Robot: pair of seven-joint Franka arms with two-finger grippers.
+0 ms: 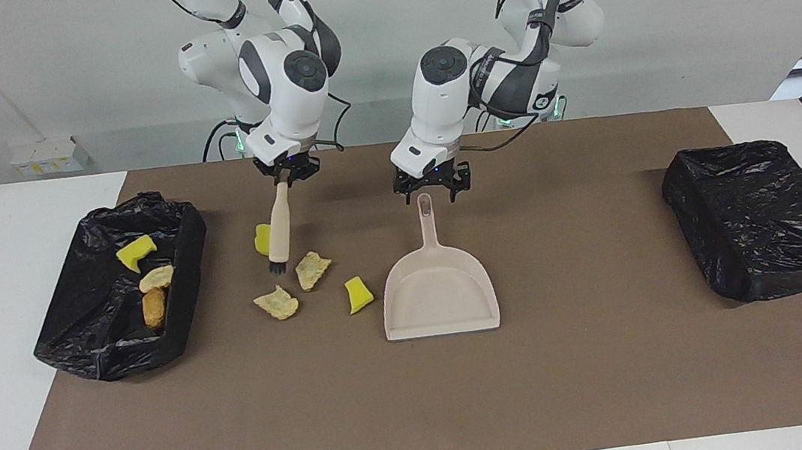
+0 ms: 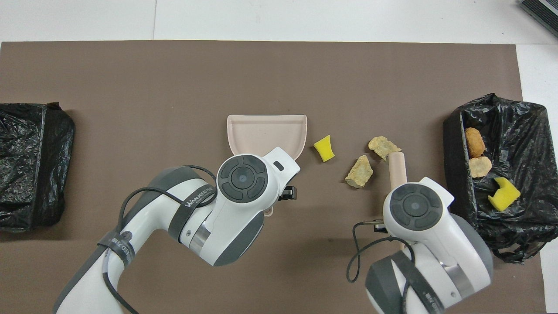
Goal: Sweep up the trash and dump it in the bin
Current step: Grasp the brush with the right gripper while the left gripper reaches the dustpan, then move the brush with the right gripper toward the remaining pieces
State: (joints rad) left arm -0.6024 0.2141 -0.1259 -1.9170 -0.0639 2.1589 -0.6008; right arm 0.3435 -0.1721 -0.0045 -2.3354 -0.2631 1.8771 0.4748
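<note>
Trash, four yellow sponge and tan bread scraps [image 1: 312,270], lies mid-left on the brown mat. Above it, the right gripper [image 1: 287,174] pinches a beige wooden brush [image 1: 278,230]; a hard swipe could scatter scraps past the beige plastic dustpan [image 1: 438,289]. At centre, the left gripper [image 1: 432,186] hangs wide open, empty, and could knock the handle.

Dustpan [image 1: 439,292] smooth matt plastic; bin liners [image 1: 763,218] glossy crinkled plastic; table cover [image 1: 421,404] matt brown paper.
</note>
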